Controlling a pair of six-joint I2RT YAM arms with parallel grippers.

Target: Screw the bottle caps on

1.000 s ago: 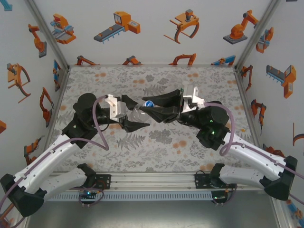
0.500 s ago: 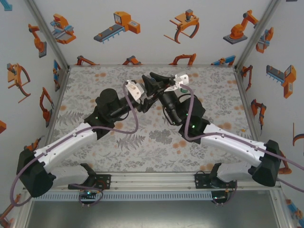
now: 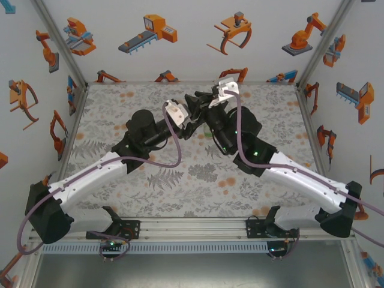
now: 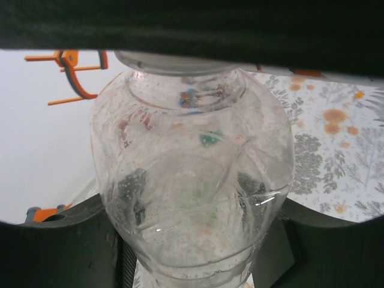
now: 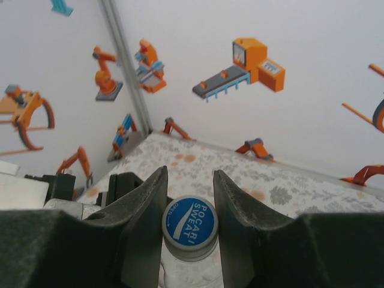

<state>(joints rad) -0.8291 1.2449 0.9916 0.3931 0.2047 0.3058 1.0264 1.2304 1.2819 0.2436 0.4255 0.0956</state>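
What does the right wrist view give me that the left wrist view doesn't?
Right wrist: the blue cap, printed Pocari Sweat, sitting on the neck between the fingers of the right hand. Left wrist: the clear bottle, its body dented and its neck thread out of sight, clamped in the left hand. Both: that bottle and the floral table.

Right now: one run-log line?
step: cap screwing | left fingers: shut on clear bottle | right fingers: shut on blue cap | cap: on bottle neck
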